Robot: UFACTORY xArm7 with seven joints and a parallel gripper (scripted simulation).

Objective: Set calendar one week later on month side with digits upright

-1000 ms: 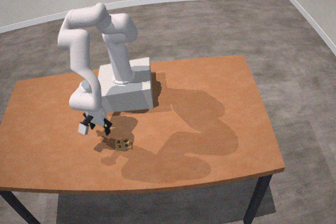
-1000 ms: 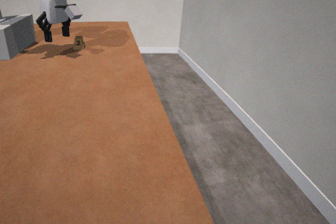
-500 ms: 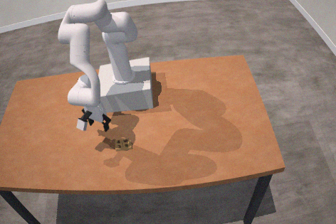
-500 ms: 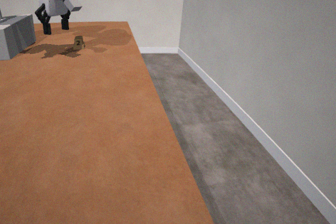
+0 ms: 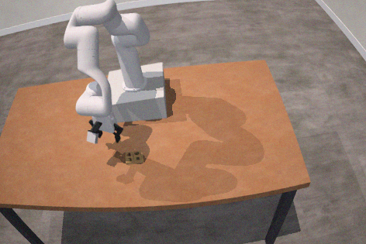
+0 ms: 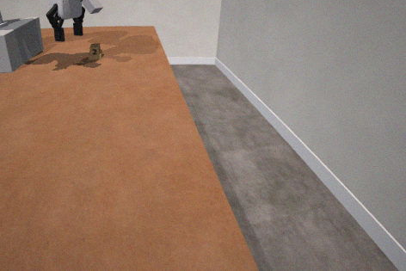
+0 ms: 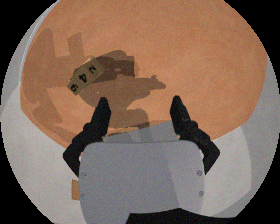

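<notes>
The small olive-brown calendar stands on the table. Its tray and cubes are hard to tell apart at this size. A dark 2 shows on its end in the exterior view. In the wrist view its marked faces show what looks like a 2, a 4 and a 6 or 9, turned at a slant. The month's name cannot be read. My gripper is open and empty. It hangs above the table, on the robot-base side of the calendar and clear of it.
The wooden table carries the robot's pale base block behind the calendar. The arm's shadow falls over and around the calendar. The table's front edge lies beyond the calendar from the base.
</notes>
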